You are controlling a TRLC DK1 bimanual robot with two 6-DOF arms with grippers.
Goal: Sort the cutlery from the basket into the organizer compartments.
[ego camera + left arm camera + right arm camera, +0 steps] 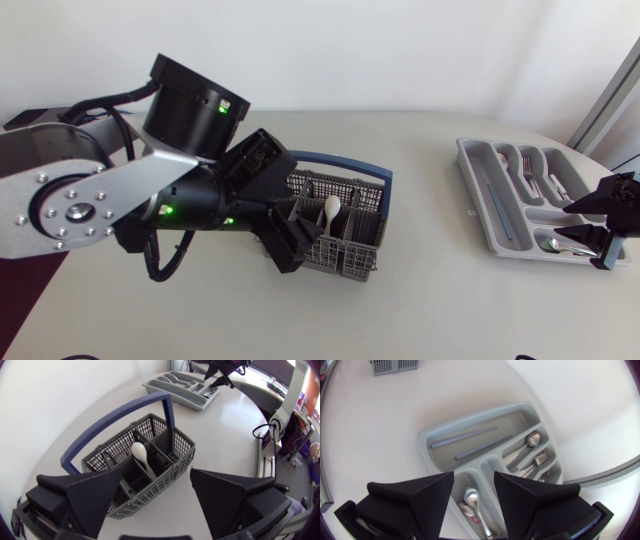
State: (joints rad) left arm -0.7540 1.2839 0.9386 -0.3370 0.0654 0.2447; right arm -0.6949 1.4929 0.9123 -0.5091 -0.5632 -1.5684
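Left gripper: fingers wide apart, nothing clamped, held over the near edge of the grey mesh plastic basket. Its blue hoop handle arches along the far side. One white plastic spoon is seen leaning in a middle cell, bowl up, with the stem hidden below the dividers. No other cutlery can be made out in the basket, though the deeper cells are not fully shown.

Right gripper: also spread and empty, held above the short end compartment of the pale grey moulded organizer tray. Two metal spoons lie in that compartment. Another metal spoon and a metal fork are seen in the narrow slots, and two thin grey-blue rods in the long one.

Risks, as judged:
- The bowl is smooth and rounded. If it is pinched there by the broad wedge fingers, slip or twist is likely.
- The cell is narrow. A finger can be driven onto a divider or the mesh wall, and the light basket could then be shoved or tipped.
- If the spoon is drawn out at a tilt, the stem can be snagged and the basket lifted with it.
- The handle can be clipped on descent or retreat.
- The tray is well apart from the basket and is occupied by the right arm, so an arm clash is possible if both are sent there.
- Spoons lie in two compartments, so the wrong slot can easily be chosen.
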